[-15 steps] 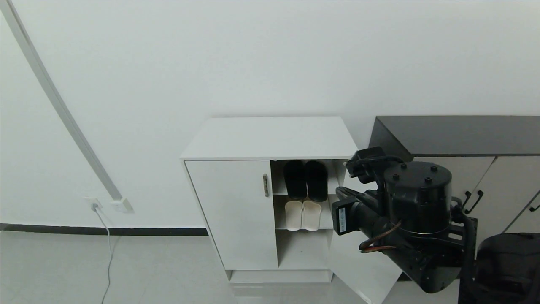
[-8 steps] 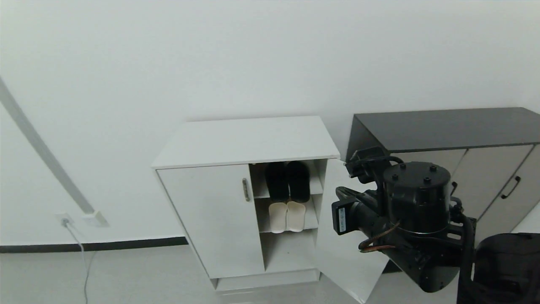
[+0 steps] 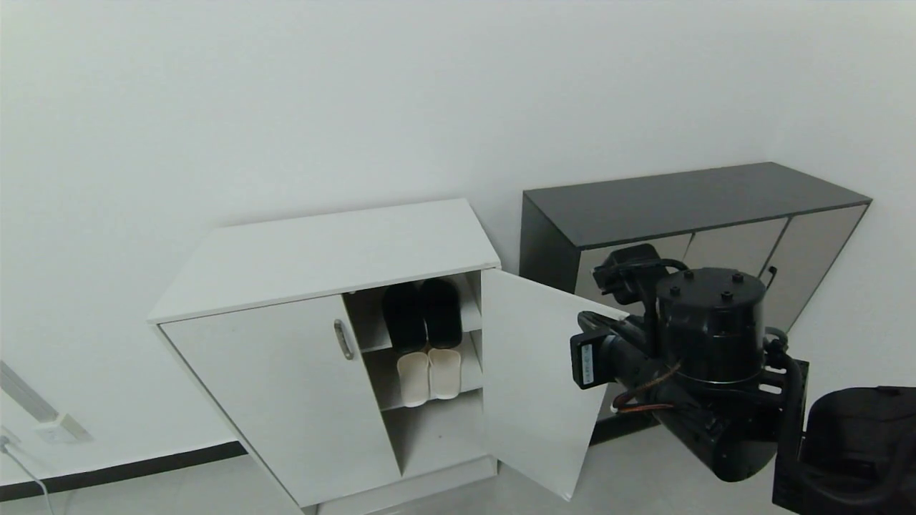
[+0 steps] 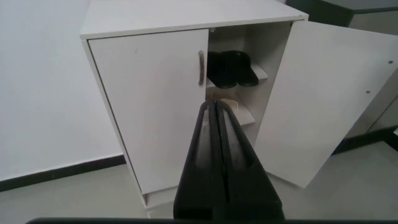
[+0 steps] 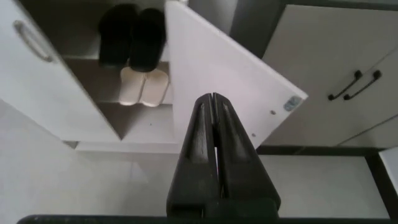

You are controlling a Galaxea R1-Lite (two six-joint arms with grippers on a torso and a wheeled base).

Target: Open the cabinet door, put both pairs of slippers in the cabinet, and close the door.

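Both pairs of slippers lie inside the white cabinet (image 3: 322,250), and its right door (image 3: 533,372) stands wide open.

The black slippers (image 3: 422,315) rest on the upper shelf and the white slippers (image 3: 429,375) on the shelf just below, both with their ends at the front edge of the shelf; the lowest compartment holds nothing. The left door (image 3: 286,400) is closed, and its handle (image 3: 343,339) sits by the inner edge. The free edge of the open door reaches out in front of the left end of the dark sideboard (image 3: 680,197), with bare floor (image 3: 630,479) under it. The left gripper (image 4: 216,109) has its fingers pressed together, empty, and points at the gap between the two doors. The right gripper (image 5: 213,99) is also clenched and empty, in front of the inner face of the open door; whether it touches cannot be told.
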